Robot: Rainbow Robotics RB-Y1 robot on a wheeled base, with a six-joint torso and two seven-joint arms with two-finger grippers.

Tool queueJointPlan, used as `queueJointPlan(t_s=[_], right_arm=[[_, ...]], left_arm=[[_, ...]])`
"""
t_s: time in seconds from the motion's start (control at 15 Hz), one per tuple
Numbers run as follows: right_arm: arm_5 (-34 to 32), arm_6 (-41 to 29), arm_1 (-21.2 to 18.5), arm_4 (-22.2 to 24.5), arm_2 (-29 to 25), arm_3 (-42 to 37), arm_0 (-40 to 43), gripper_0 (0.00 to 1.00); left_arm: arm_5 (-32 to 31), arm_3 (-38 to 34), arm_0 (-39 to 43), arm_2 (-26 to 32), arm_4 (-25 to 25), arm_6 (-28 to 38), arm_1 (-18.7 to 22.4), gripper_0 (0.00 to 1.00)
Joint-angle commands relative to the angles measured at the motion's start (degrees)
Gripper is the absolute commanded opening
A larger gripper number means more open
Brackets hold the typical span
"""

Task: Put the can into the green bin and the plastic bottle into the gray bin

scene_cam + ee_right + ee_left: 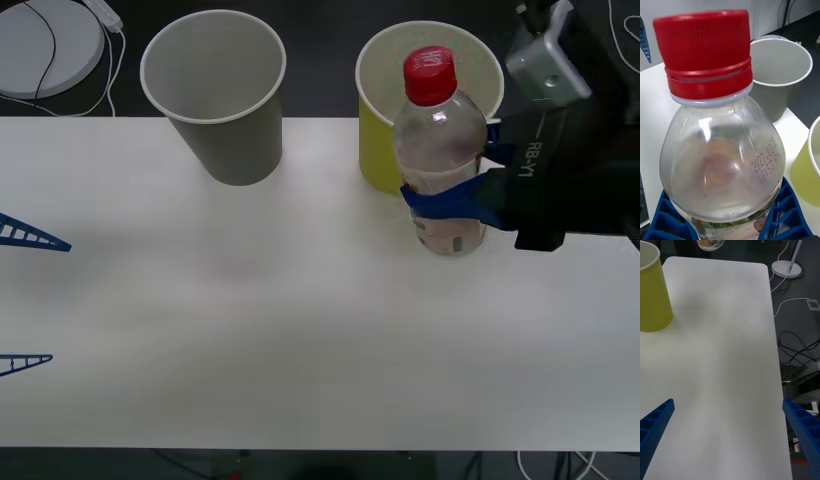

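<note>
The plastic bottle, clear with a red cap, is held upright in the air just in front of the green bin at the back right of the table. My right gripper is shut on its lower body, blue fingers on either side of the bottle. Its base is off the table. The gray bin stands upright to the left of the green bin, also seen as gray bin beyond the cap. My left gripper hovers open at the table's left edge. The can is out of view.
The white table is bare across its middle and front. Behind its far left corner, off the table, lies a round white disc with cables. In the left wrist view, cables and a lamp base lie on the floor past the table edge.
</note>
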Motion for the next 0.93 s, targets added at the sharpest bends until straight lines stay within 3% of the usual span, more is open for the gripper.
queueJointPlan(t_s=[0.07, 0.27, 0.6, 0.93], right_arm=[[-3.8, 0.0, 1.5, 1.0, 4.5, 3.4, -7.5, 0.00], [-8.7, 0.0, 4.4, 2.0, 8.2, 7.8, -15.8, 0.00], [-9.0, 0.0, 4.9, 2.4, 15.6, 16.1, -26.2, 0.00], [-13.8, -0.1, 9.4, 4.6, 18.7, 24.6, -34.3, 0.00]], left_arm=[[0.0, 0.0, 0.0, 0.0, 0.0, 0.0, 0.0, 1.00], [0.0, 0.0, 0.0, 0.0, 0.0, 0.0, 0.0, 1.00], [0.0, 0.0, 0.0, 0.0, 0.0, 0.0, 0.0, 1.00], [0.0, 0.0, 0.0, 0.0, 0.0, 0.0, 0.0, 1.00]])
